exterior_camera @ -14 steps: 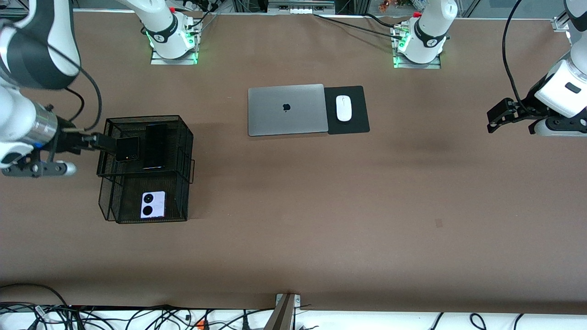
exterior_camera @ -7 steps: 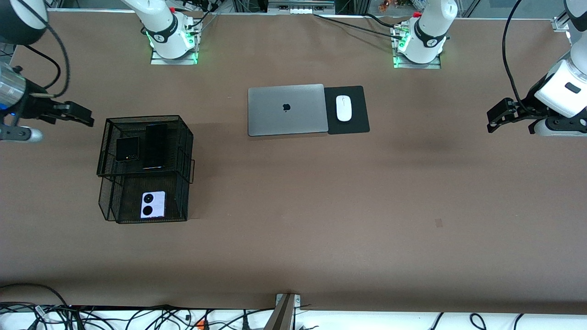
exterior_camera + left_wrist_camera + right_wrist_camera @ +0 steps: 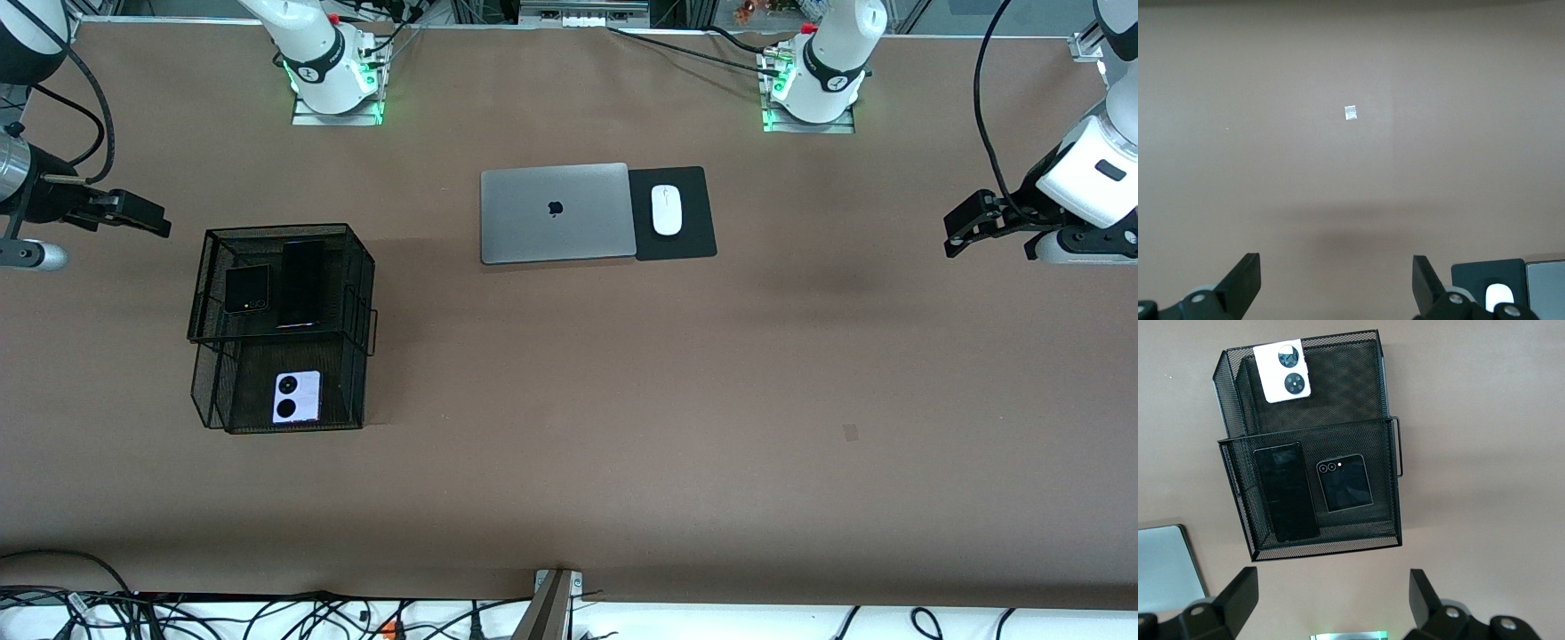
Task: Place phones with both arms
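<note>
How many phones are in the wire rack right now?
3. The small black flip phone and the long black phone lie side by side on the upper tier; the white flip phone lies on the lower tier. None looks hidden.

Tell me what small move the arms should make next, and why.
Probably none but parking: all three phones already lie in the mesh rack, and the right gripper and left gripper are open, empty, off at the table's ends.

mesh rack (image 3: 356,267) walls phones (image 3: 303,283); table (image 3: 622,400) elsewhere open.

Three phones (image 3: 303,283) flat in mesh rack (image 3: 356,267).
</note>
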You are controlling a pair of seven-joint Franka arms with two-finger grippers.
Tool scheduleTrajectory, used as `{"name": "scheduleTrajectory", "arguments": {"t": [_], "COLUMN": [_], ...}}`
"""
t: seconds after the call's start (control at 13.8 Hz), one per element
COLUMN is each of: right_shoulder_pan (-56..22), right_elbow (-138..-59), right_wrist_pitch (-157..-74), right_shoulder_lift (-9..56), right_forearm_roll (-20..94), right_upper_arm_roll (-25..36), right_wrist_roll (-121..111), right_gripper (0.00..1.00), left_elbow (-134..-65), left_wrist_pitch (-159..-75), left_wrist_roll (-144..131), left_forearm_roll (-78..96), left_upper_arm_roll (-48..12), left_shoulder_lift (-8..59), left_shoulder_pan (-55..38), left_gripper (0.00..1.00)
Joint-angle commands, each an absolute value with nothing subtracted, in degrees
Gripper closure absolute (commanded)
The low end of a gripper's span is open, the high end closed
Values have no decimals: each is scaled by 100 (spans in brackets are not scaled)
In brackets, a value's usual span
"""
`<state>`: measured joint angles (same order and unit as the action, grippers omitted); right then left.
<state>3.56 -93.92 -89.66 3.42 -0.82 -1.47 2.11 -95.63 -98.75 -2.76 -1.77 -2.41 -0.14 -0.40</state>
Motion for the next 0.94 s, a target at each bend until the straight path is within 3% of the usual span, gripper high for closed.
{"name": "scheduleTrajectory", "arguments": {"t": [0.0,0.87], "right_shoulder_pan": [466,475], "right_elbow": [-9361,-9360], "right_wrist_pitch": [-8859,-8815], "right_shoulder_lift": [246,246], "right_forearm_roll": [-281,-246], "right_upper_arm_roll": [-299,-299], "right_wrist_roll": [114,158], "right_gripper": [0,0], "left_elbow": [-9378,-9378], "left_wrist_pitch": [-9738,-9729], "left_wrist_roll": [-220,-220], "left_forearm_roll": [-264,-264], "left_upper_arm_roll": [-272,-272], "left_shoulder_lift": [62,62], "left_shoulder_pan": [-26,-26], "left_gripper": [0,0]}}
